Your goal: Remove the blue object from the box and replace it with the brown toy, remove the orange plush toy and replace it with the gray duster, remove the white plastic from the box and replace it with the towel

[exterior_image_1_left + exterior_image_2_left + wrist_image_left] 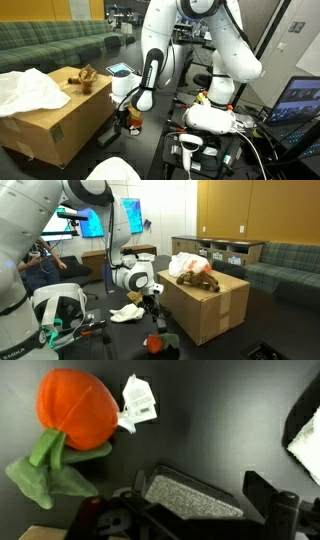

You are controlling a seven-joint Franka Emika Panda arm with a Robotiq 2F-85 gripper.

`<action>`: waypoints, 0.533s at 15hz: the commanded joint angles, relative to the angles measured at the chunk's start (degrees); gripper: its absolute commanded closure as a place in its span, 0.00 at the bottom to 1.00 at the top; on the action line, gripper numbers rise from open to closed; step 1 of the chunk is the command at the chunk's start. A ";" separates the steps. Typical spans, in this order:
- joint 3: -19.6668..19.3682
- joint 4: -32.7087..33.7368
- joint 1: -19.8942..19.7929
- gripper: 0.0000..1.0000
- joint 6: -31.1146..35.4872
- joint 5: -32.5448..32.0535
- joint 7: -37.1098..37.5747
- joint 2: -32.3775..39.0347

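Note:
In the wrist view the orange plush toy [75, 410], with green leaves and a white tag, lies on the dark table top. My gripper [200, 488] is open low over the table. The gray duster [190, 498] lies between its two dark fingers, which stand apart from it. Both exterior views show the gripper [131, 112] [150, 302] down beside the box [55, 125] [205, 305]. The brown toy [88, 76] [197, 278] and a crumpled white plastic [30, 90] [185, 264] sit at the top of the box. The blue object is out of view.
A white cloth [127, 313] lies on the table near the gripper, and its edge [305, 435] shows in the wrist view. A laptop with a lit screen [120, 68] stands beside the robot base. A green sofa [50, 42] runs along the back. Cables and gear [210, 135] crowd the robot base.

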 commanded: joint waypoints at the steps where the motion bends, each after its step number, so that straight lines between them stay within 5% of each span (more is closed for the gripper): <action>1: 0.26 4.90 -0.44 0.00 -0.85 0.08 -4.63 1.94; 8: 5.19 11.23 -6.92 0.00 -3.42 1.12 -11.28 6.03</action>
